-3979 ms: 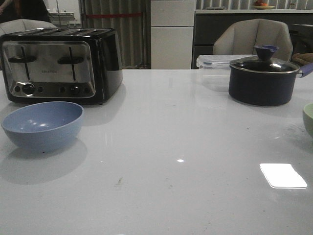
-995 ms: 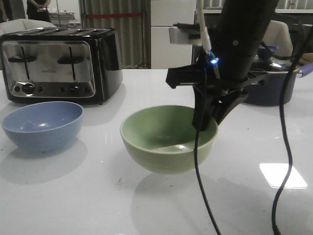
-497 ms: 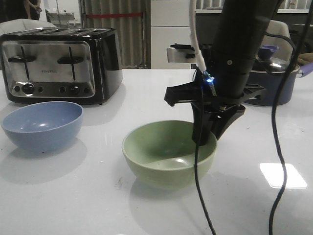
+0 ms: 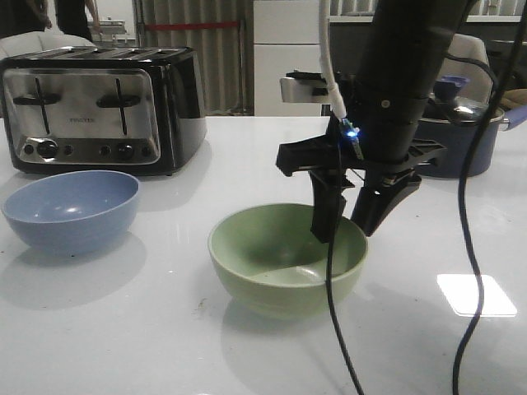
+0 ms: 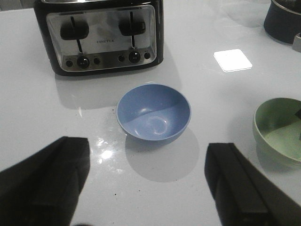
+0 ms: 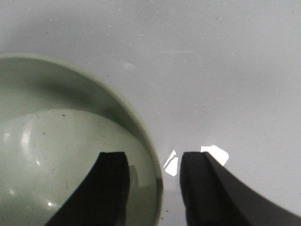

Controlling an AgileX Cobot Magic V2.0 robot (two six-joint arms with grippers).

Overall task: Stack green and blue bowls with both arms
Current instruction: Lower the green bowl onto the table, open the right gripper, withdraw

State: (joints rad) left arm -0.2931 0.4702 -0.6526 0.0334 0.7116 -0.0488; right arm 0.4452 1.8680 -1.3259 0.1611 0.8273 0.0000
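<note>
The green bowl [image 4: 272,263] stands upright on the white table, mid-front. My right gripper [image 4: 344,226] is open and straddles its right rim, one finger inside the bowl and one outside, with gaps on both sides. The right wrist view shows the same: the gripper [image 6: 154,160] spans the rim of the green bowl [image 6: 56,141]. The blue bowl [image 4: 70,210] sits at the left, in front of the toaster. My left gripper [image 5: 146,155] is open above bare table, short of the blue bowl [image 5: 153,113]; the green bowl [image 5: 277,134] shows at that view's edge.
A black and steel toaster [image 4: 99,107] stands at the back left. A dark blue lidded pot [image 4: 461,140] sits at the back right behind my right arm. A black cable [image 4: 333,313] hangs in front of the green bowl. A bright light patch [image 4: 476,294] lies front right.
My right arm brought the green bowl in from the far right, lowered it onto the table, and its fingers have opened off the rim. The blue bowl has not moved.
</note>
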